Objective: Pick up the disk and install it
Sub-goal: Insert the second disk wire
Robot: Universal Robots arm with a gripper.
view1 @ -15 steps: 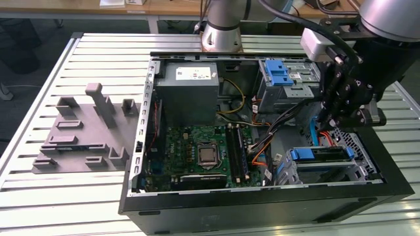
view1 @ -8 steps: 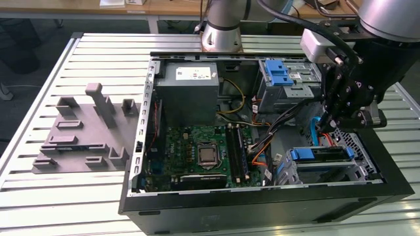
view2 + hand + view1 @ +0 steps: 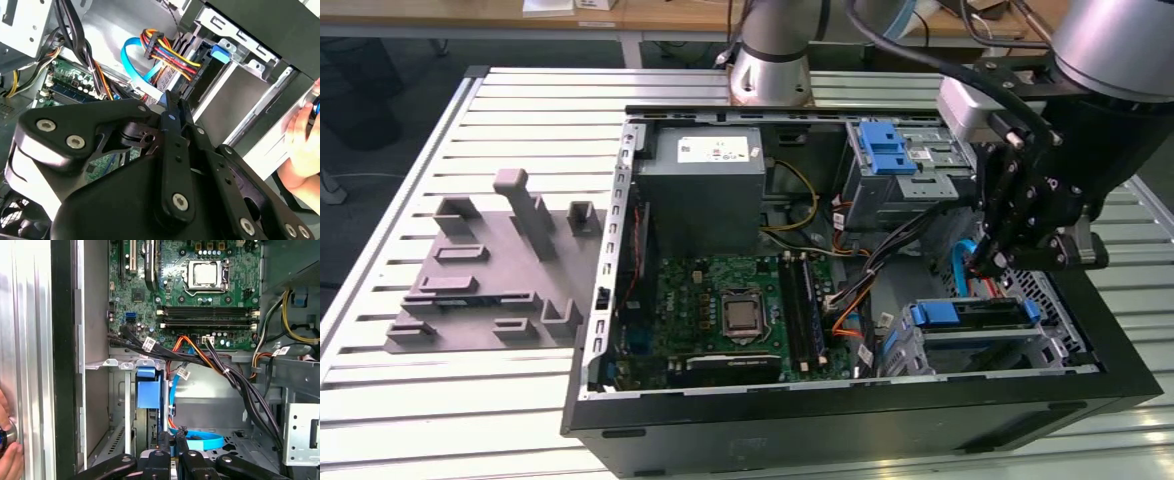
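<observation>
Exterior view: pincer (image 3: 997, 262), fingers closed on the blue cable, hovers at right of frame above the disk (image 3: 974, 318), seated in its lower-right bay; nearby cables (image 3: 881, 245) could snag the fingers.

Green motherboard (image 3: 185, 295) with a silver square processor socket (image 3: 205, 274) lies inside the open black computer case (image 3: 64, 340). A bundle of black, orange and yellow cables (image 3: 215, 365) crosses beneath it. A blue plastic drive-bay bracket (image 3: 149, 390) stands upright beside a looped blue flat cable (image 3: 202, 442). The black end effector (image 3: 172, 452) has its fingers closed on the blue cable. A person's hand (image 3: 7, 440) rests at the case's outer edge.
</observation>
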